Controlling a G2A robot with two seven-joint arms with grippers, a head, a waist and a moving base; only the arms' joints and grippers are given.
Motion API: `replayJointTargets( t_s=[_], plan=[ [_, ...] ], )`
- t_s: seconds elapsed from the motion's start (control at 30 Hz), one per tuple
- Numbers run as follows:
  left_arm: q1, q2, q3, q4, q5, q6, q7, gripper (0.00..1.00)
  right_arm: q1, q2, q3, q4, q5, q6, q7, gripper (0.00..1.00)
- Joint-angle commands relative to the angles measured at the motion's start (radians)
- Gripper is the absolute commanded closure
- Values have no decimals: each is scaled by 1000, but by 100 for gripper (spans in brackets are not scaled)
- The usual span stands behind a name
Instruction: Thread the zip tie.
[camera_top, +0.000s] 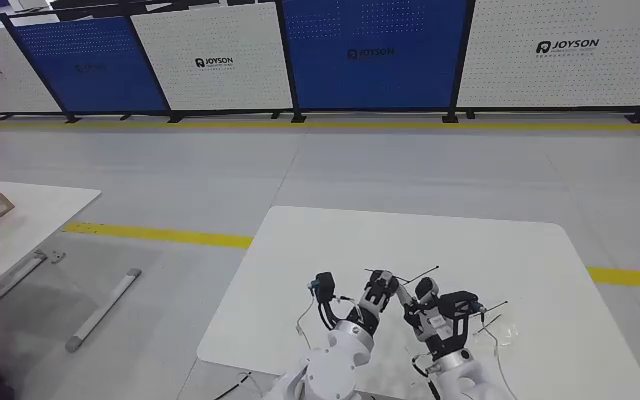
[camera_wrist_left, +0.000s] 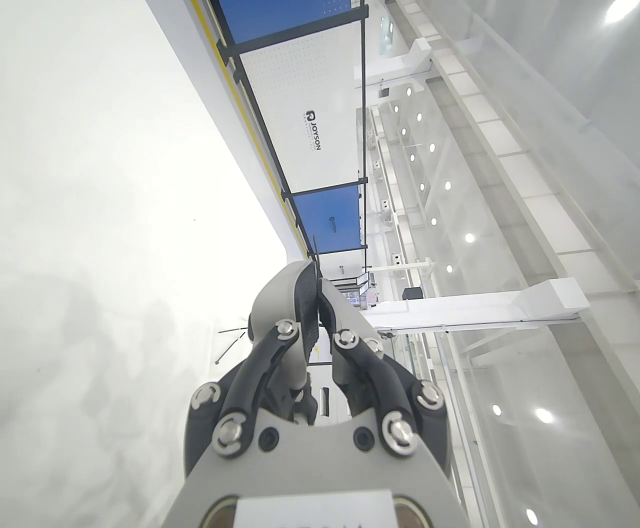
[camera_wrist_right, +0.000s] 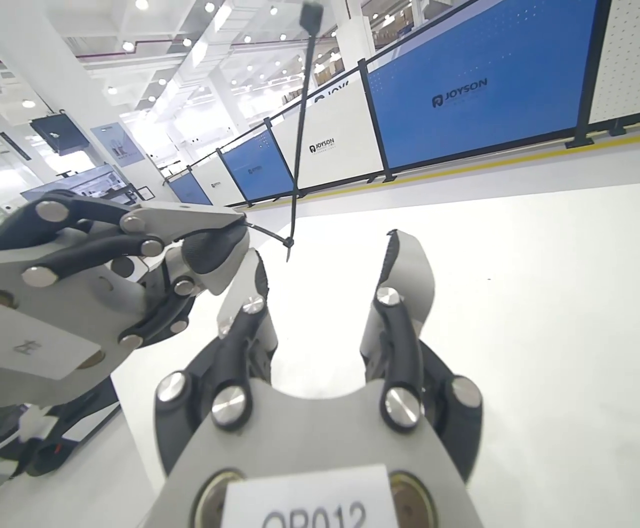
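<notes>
The left end effector (camera_wrist_left: 318, 280) was closed, its fingertips pressed together on the zip tie (camera_wrist_right: 301, 130); it hung over the bench (camera_top: 330, 250), tilted upward, just beside the right end effector (camera_wrist_right: 327, 247). The right end effector's jaws stood wide apart with nothing between them; its fingers (camera_wrist_right: 406, 265) curved inward toward their tips. In the top view the left arm (camera_top: 340, 355) and the right arm (camera_top: 455, 375) sat close side by side at the bench's near edge; both wrists pointed forward.

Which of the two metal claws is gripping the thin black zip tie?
The left end effector, shut on the black plastic zip tie; the right end effector is open, empty.
</notes>
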Motion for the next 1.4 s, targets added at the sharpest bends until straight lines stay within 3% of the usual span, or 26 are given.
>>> replayJointTargets(
  t_s=[0.0,0.77,0.9,1.1,1.23,1.37],
  plan=[
    [1,0,1,-2,2,-1,0,100,2,0,-1,0,-3,5,1,61],
    [12,-2,0,3,27,-11,0,100,10,-4,-21,2,-38,21,-5,78],
    [11,-3,1,5,29,-11,2,100,11,-5,-24,3,-42,25,-5,90],
    [11,-5,1,7,32,-11,8,100,13,-6,-26,4,-43,30,-1,90],
    [8,-6,1,9,33,-10,10,100,15,-6,-26,4,-44,34,1,100],
    [5,-8,2,11,35,-9,12,100,15,-6,-26,4,-45,38,1,100]
  ],
)
